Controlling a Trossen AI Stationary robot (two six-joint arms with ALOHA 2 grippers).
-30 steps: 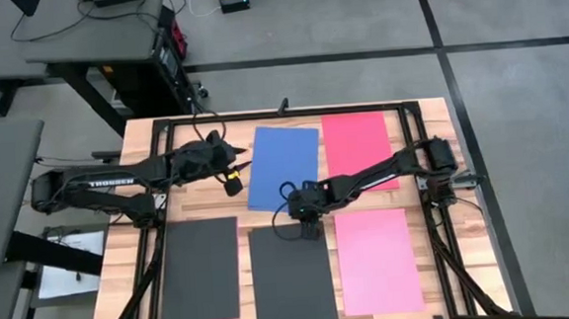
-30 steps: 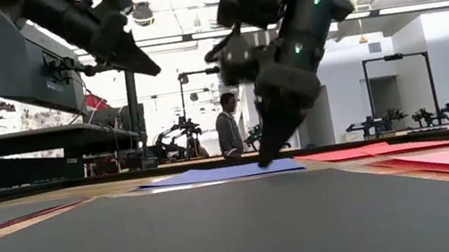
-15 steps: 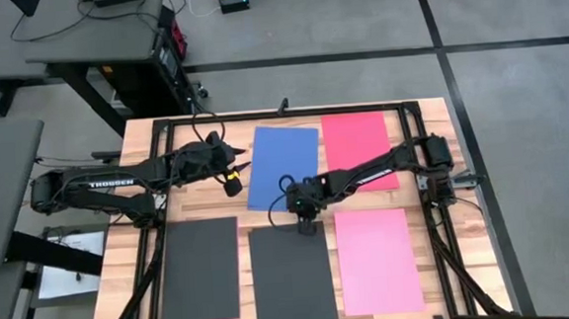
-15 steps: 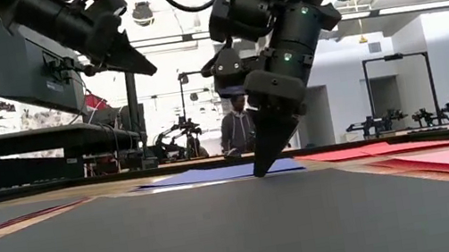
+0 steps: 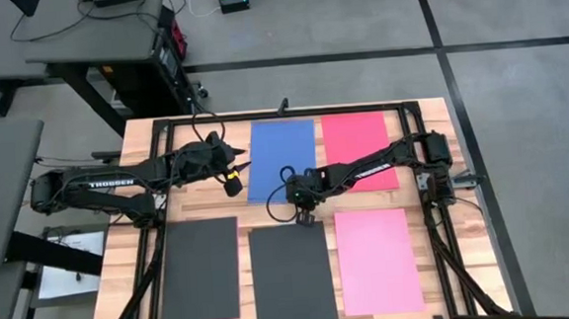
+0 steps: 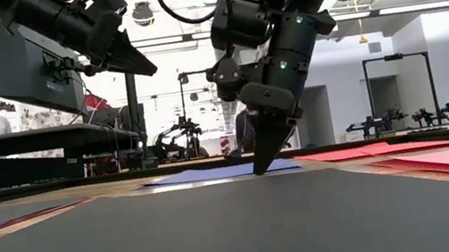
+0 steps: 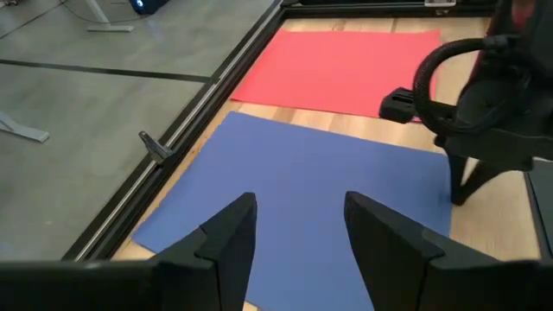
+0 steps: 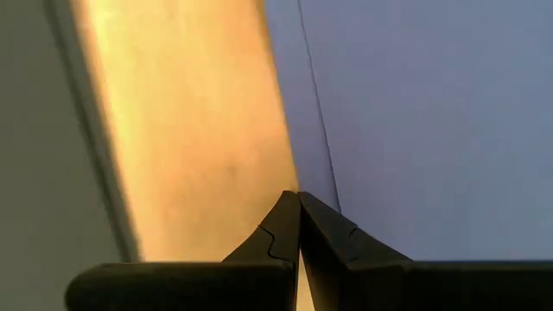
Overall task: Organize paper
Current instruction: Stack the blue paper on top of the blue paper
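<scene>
**Closed right gripper at the blue sheet's near edge**

High view: the blue sheet (image 5: 282,158) lies beside the red sheet (image 5: 359,151) in the back row; two dark sheets (image 5: 199,269) and a pink sheet (image 5: 377,260) fill the front row. The right gripper (image 5: 306,216) sits near the blue sheet's front right corner. The left gripper (image 5: 233,185) waits just left of the blue sheet.

Low view: the right gripper's tip meets the table (image 6: 7,235) at the blue sheet's edge.

Left wrist view: its fingers (image 7: 233,238) stand apart, empty, over blue paper.

Right wrist view: its fingers (image 8: 285,226) are pressed together, gripping nothing, at the blue edge.
</scene>
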